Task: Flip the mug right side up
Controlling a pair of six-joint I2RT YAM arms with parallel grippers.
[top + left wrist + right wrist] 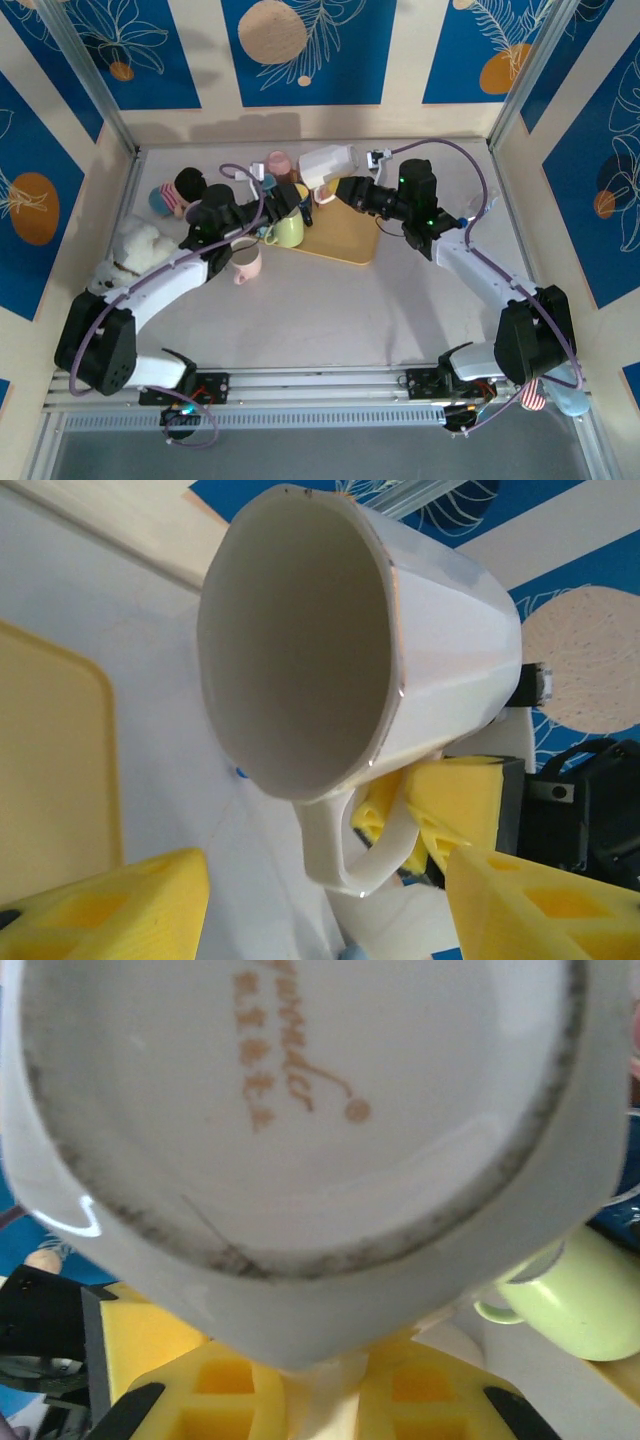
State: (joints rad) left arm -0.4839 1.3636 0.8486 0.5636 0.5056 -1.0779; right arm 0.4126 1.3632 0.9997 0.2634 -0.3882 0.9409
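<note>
From above, we are seeing the right hand clamped on the white mug, which is held in the air above the far edge of the yellow tray, towards the back of the counter. The mug is tipped on its side, its mouth turned towards the left arm. The left hand is reaching in just beside it. Below that hand a green mug is standing at the tray's left edge, and a pink mug is standing on the counter nearby.

From the left wrist, we are looking straight into the open mouth of the white mug. Its handle is pointing downward, and the right hand's yellow fingers are gripping it from behind. The left hand is holding its own two fingers well apart with nothing clamped; the handle is showing in the gap between them, touching neither.

From the right wrist, we are facing the mug's underside, with its unglazed ring and a faint printed mark. The right hand's fingers are pressing together on the handle between them. The green mug is showing at the right, past the white mug's edge.
</note>
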